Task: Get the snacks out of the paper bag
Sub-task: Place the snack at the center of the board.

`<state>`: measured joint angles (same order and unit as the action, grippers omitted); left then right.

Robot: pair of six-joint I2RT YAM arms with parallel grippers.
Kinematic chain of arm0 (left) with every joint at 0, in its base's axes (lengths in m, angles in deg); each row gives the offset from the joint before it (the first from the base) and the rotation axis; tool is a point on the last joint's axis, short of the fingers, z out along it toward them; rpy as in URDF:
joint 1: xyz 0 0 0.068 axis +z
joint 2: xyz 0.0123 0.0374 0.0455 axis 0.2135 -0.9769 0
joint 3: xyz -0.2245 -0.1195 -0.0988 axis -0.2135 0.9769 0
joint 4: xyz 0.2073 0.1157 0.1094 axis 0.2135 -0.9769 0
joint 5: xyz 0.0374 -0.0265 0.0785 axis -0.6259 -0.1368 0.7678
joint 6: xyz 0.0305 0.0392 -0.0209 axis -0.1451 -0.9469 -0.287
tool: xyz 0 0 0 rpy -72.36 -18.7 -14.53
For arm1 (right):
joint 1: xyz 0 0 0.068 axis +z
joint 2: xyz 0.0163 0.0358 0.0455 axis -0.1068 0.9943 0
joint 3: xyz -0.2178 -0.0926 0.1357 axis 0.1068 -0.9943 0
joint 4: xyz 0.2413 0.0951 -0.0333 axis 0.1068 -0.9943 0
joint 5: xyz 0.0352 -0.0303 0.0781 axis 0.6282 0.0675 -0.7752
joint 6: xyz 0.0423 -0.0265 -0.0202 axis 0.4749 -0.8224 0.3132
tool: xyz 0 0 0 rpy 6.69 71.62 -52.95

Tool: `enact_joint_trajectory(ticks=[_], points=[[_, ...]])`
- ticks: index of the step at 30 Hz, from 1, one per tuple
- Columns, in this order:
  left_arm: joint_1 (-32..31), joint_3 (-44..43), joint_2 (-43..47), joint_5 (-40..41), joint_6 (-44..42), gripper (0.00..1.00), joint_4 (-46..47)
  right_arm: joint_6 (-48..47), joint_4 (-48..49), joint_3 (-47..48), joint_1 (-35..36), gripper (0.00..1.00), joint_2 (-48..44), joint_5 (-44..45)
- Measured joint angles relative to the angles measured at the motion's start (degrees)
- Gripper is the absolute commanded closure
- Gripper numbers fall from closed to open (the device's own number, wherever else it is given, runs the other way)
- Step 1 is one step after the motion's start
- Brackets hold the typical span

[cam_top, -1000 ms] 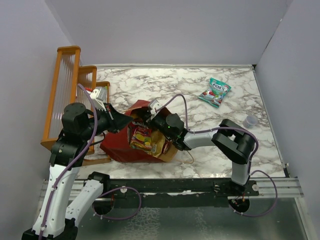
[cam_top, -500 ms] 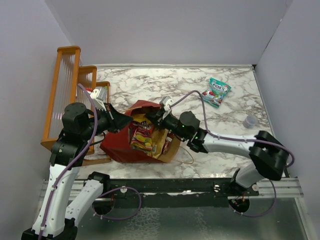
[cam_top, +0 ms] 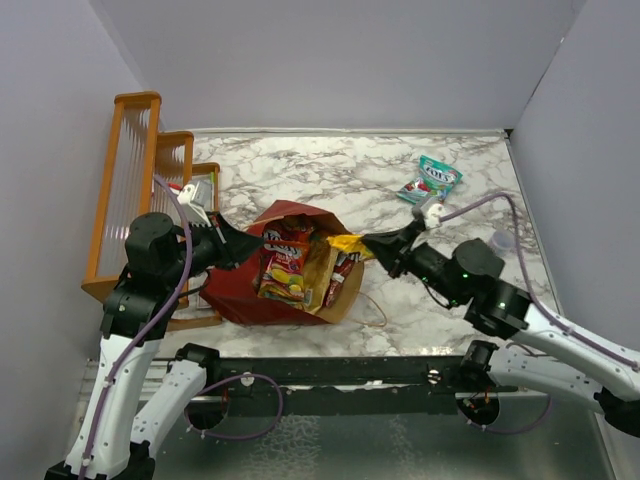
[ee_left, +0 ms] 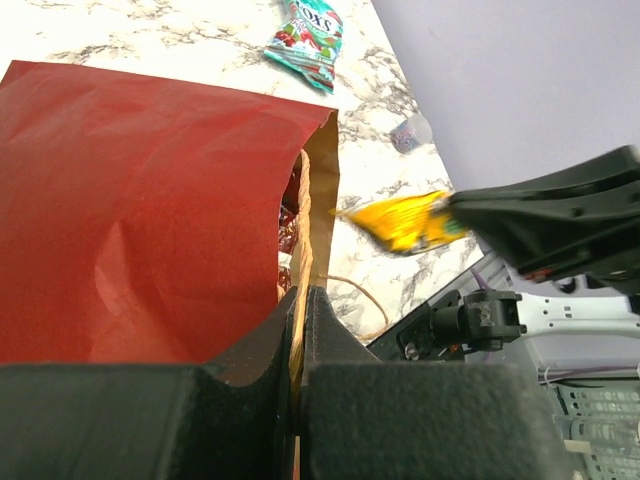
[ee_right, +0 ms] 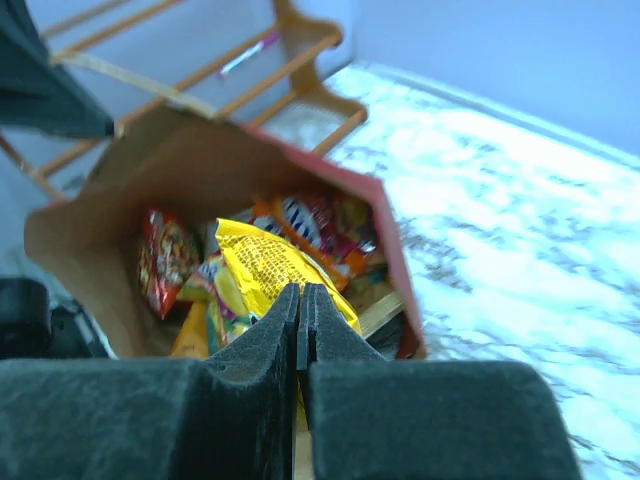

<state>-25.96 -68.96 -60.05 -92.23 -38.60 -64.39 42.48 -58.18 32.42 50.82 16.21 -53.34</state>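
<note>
Right arm (cam_top: 470, 282):
- A second ago its jaws were buried in the mouth of the large dark red paper carrier bag (cam_top: 232, 296), part open.
- They have since clamped shut and the arm has swung out to its own side.
- Right jaws now clenched on one end of a glossy yellow snack packet (cam_top: 349, 242).
- The packet hangs in the air just beyond the bag's open rim, above the marble counter (cam_top: 330, 165).
- The wrist view is blurred, so I cannot tell whether its trailing end still brushes the kraft lining. It looks free.

Left arm (cam_top: 150, 262):
- Has not moved over the same second.
- Left jaws clenched on the bag's rim, where the kraft edge and the twisted tan handle (ee_left: 303, 215) meet.
- This holds the mouth open and pins the bag.
- The bag lies on its side where it was, mouth toward the right arm.

Meaning for the task:
- One more packet is coming out, not yet set down.
- The teal-white pouch (cam_top: 430, 183) already lies on the counter at the far right, well apart from the bag.
- Several packets remain inside: red-yellow candy packs (cam_top: 283, 268) and a dark red one nearer the rim. My judgement is under halfway.
- Next move probably calls for carrying the yellow packet to bare counter near the teal pouch and letting go, with the left grip unchanged.
</note>
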Motion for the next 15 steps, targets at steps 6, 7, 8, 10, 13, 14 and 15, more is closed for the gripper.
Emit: enact_joint_trajectory(ticks=[6, 7, 8, 10, 13, 14, 15], points=[[0.0, -0.09, 0.09, 0.94, -0.07, 1.0, -0.46, -0.11, -9.86, 7.37, 0.0, 0.99, -7.08, 13.25], [0.0, -0.09, 0.09, 1.14, -0.07, 1.0, -0.57, -0.15, -10.45, 7.82, 0.0, 0.99, -7.34, 16.15], [0.0, -0.09, 0.09, 1.27, -0.07, 1.0, -0.63, -0.04, -11.1, 8.13, 0.0, 0.99, -7.39, 20.22], [0.0, -0.09, 0.13, 1.4, -0.07, 1.0, -0.85, 1.44, -12.7, 8.17, 0.0, 0.99, -6.75, 27.12], [0.0, -0.09, 0.28, 1.62, -0.13, 1.0, -1.75, 5.4, -15.13, 8.0, -0.07, 0.99, -3.72, 37.33], [0.0, -0.09, 0.33, 1.77, -0.17, 1.0, -1.99, 6.05, -14.82, 7.54, -0.22, 0.99, -2.19, 40.02], [0.0, -0.09, 0.35, 1.95, -0.26, 1.0, -2.23, 6.32, -14.45, 7.1, -0.57, 0.99, -1.09, 41.31]])
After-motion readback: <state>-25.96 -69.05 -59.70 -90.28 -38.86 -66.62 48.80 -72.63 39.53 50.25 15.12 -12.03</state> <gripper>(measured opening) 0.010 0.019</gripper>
